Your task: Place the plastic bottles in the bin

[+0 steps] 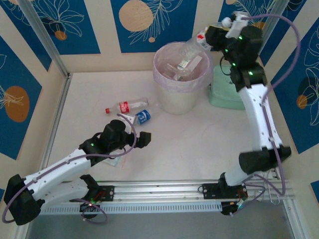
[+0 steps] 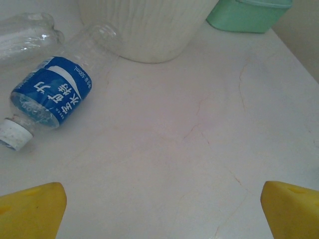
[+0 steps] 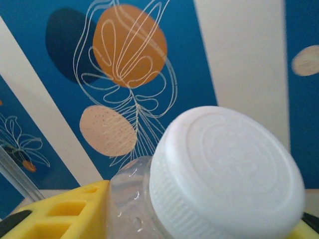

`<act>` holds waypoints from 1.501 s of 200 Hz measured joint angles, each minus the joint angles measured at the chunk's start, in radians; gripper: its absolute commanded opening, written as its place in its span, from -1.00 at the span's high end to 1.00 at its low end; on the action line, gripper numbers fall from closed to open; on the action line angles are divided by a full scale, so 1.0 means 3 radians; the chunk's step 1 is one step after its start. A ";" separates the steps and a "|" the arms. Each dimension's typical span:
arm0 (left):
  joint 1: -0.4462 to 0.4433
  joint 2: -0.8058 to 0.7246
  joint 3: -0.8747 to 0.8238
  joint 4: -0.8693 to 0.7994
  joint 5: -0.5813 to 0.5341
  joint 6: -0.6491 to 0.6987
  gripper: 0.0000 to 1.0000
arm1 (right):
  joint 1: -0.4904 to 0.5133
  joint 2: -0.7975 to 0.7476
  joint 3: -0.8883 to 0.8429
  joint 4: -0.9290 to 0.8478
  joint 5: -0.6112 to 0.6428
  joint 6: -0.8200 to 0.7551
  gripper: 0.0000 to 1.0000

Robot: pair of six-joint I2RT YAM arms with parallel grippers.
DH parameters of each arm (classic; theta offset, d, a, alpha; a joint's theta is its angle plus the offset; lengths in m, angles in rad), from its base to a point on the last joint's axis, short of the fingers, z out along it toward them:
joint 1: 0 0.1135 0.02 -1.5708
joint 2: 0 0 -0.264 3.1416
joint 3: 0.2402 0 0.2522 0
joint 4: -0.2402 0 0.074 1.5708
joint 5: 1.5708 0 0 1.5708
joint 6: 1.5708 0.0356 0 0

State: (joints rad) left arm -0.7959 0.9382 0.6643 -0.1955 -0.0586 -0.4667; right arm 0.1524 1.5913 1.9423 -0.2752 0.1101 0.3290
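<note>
On the white table (image 1: 199,142), the bin (image 1: 177,102) holds clear bottles (image 1: 183,66).

Top cam overhead; L wrist shares bin (image 1: 177,102).

L fingers (image 2: 30,209) wide, low; R fingers (image 3: 65,214) clamped, raised high

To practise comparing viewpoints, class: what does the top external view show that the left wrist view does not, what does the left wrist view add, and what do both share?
Top external adds the pink-lined mouth of the bin with bottles inside, and the right gripper holding a clear bottle at it. Left wrist adds the yellow fingertips of the left gripper, spread wide, and the white lettering on the blue-labelled bottle. Both share that bottle, the bin's wall and the mint-green case.
</note>
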 measured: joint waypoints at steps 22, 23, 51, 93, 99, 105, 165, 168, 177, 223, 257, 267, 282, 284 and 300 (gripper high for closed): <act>0.0000 -0.0047 0.0000 -0.0065 -0.0018 0.0000 -0.99 | 0.0066 0.0523 0.0463 -0.0083 -0.0164 -0.0178 0.50; 0.0000 -0.0050 0.0000 -0.0071 -0.0019 0.0000 -0.99 | 0.0069 0.0557 0.0492 -0.0085 -0.0183 -0.0184 0.50; 0.0000 -0.0070 0.0000 -0.0103 -0.0023 -0.0001 -0.99 | 0.0090 0.1114 0.1083 -0.0225 -0.0437 -0.0281 0.48; 0.0000 -0.0070 -0.0011 -0.0108 -0.0024 -0.0014 -0.99 | 0.0092 0.1815 0.1963 -0.0629 -0.0640 -0.0351 0.38; 0.0000 -0.0070 -0.0011 -0.0108 -0.0024 -0.0014 -0.99 | 0.0097 0.1868 0.2007 -0.0666 -0.0650 -0.0352 0.36; 0.0000 -0.0070 -0.0011 -0.0112 -0.0024 -0.0013 -0.99 | 0.0103 0.1915 0.2037 -0.0712 -0.0661 -0.0352 0.33; 0.0000 -0.0070 -0.0011 -0.0167 -0.0036 -0.0011 -0.99 | 0.0080 0.2110 0.2052 -0.1050 -0.0997 -0.0210 -0.14; 0.0000 -0.0070 -0.0011 -0.0169 -0.0036 -0.0011 -0.99 | 0.0078 0.2110 0.2052 -0.1059 -0.1035 -0.0191 -0.20; 0.0000 -0.0072 -0.0011 -0.0178 -0.0036 -0.0011 -0.99 | 0.0058 0.2107 0.2052 -0.1071 -0.1124 -0.0121 -0.43; 0.0000 -0.0139 -0.0011 -0.0177 -0.0036 -0.0011 -0.99 | -0.0089 0.2045 0.2104 -0.1259 -0.1111 -0.0072 -0.86; 0.0000 -0.0134 -0.0011 -0.0173 -0.0036 -0.0011 -0.99 | -0.0160 0.1871 0.2111 -0.1335 -0.0961 -0.0102 -0.57; 0.0001 -0.0126 -0.0011 -0.0173 -0.0036 -0.0011 -0.99 | -0.0154 0.1823 0.2124 -0.1340 -0.0898 -0.0148 -0.43; 0.0001 -0.0108 -0.0011 -0.0170 -0.0034 -0.0011 -0.99 | -0.0074 0.1776 0.2159 -0.1333 -0.0765 -0.0256 -0.23; 0.0001 -0.0106 -0.0011 -0.0167 -0.0034 -0.0011 -0.99 | -0.0060 0.1776 0.2164 -0.1329 -0.0753 -0.0280 -0.21; 0.0000 -0.0069 -0.0011 -0.0160 -0.0034 -0.0011 -0.99 | 0.0111 0.1785 0.2229 -0.1306 -0.0609 -0.0436 -0.05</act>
State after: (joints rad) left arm -0.7959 0.9176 0.6609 -0.2436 -0.0689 -0.4702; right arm 0.1856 2.1269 2.6110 -0.6670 -0.0727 0.1982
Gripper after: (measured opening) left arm 0.994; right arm 0.568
